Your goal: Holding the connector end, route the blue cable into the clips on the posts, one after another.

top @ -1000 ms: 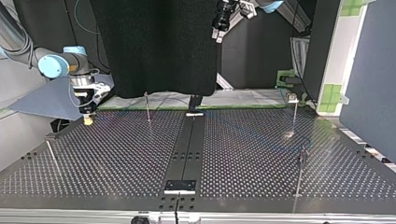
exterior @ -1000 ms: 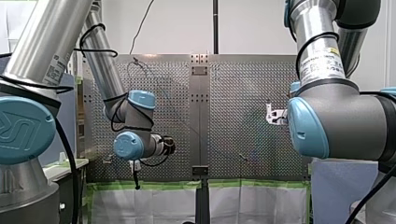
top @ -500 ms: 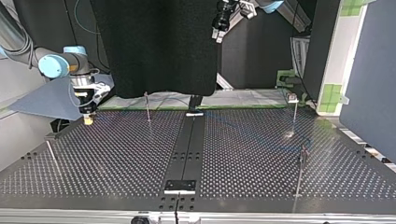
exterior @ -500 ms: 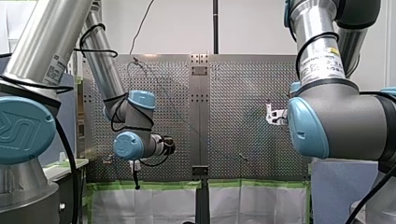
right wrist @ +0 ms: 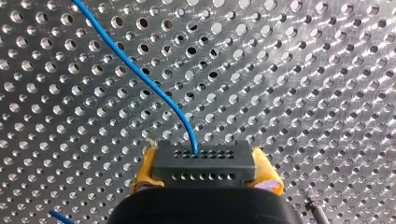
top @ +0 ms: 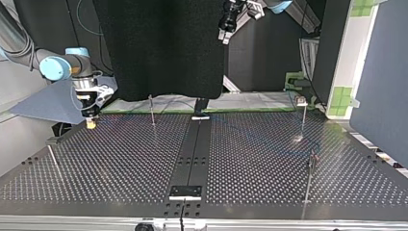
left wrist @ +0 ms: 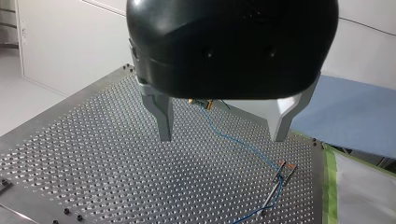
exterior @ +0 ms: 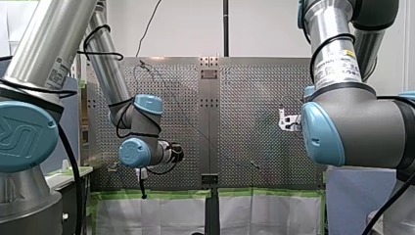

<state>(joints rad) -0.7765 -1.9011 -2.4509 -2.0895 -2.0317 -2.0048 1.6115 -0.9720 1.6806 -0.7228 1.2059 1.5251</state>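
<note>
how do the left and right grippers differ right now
My left gripper is open and holds nothing; my right gripper is shut on the dark connector of the blue cable. My left gripper's fingers are bare metal; my right gripper's have yellow pads. In the top view my left gripper hangs high above the perforated table, my right gripper close over it. Both have two fingers.

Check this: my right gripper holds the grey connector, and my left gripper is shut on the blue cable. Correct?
Partly wrong: my left gripper is open and empty, as the left wrist view shows. My right gripper does hold the grey connector.
</note>
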